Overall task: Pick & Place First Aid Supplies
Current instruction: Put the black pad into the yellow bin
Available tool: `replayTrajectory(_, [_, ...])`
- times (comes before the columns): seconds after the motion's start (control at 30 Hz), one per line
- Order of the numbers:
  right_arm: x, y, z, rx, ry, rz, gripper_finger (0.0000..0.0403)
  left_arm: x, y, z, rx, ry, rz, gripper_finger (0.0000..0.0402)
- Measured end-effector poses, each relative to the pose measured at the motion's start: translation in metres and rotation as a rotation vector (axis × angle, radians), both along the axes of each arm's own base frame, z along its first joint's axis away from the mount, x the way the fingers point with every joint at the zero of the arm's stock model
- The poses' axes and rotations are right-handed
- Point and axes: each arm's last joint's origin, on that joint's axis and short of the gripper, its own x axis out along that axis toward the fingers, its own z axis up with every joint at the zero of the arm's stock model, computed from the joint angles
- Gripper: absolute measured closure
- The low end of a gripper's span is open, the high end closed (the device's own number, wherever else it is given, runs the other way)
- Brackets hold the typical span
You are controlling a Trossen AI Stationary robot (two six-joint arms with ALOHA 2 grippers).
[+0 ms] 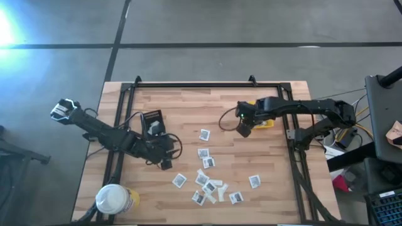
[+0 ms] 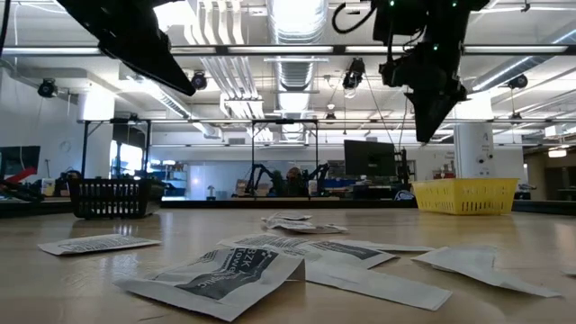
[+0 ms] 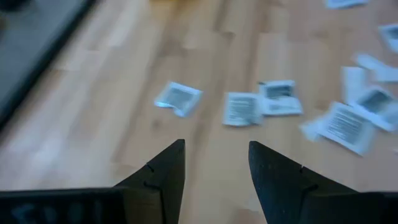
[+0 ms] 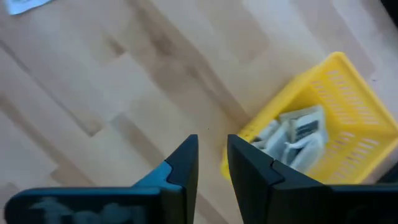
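Observation:
Several first aid supplies, small white packets with dark grey centres [image 1: 207,176], lie flat and scattered on the wooden table [image 1: 188,103], also seen in the left wrist view [image 3: 258,106]. My left gripper [image 3: 214,146] hovers open above bare wood left of the scatter [image 1: 165,164], holding nothing. My right gripper [image 4: 212,140] hangs open and pointing down just beside the yellow bin [image 4: 339,93], at the table's right [image 1: 244,130]. Nothing is between its fingers. A few packets [image 4: 298,134] lie inside the bin.
A black tray [image 1: 152,118] stands by my left arm. A round white-lidded yellow tub [image 1: 113,199] stands at the near left corner. A dark metal frame [image 1: 188,85] runs along the table's far and side edges. Bare wood lies between the scatter and the bin.

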Motion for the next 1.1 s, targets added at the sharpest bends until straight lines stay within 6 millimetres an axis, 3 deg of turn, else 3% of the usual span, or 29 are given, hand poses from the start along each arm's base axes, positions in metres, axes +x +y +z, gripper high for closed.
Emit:
replayTrajectory(0.33, [0.016, 0.028, 0.001, -0.015, -0.111, 0.116, 0.0339, 0.003, -0.009, 0.0, -0.236, 0.027, -0.152, 0.0232])
replayTrajectory(0.6, [0.017, 0.034, 0.001, -0.015, -0.115, 0.139, 0.0329, 0.012, -0.015, -0.008, -0.418, 0.088, -0.058, 0.0232])
replayTrajectory(0.93, [0.017, 0.035, 0.001, -0.017, -0.112, 0.144, 0.0327, 0.029, -0.033, -0.023, -0.566, 0.389, 0.07, 0.0232])
replayTrajectory(1.1, [0.017, 0.035, 0.001, -0.017, -0.112, 0.144, 0.0338, 0.034, -0.048, -0.028, -0.639, 0.429, 0.157, 0.0232])
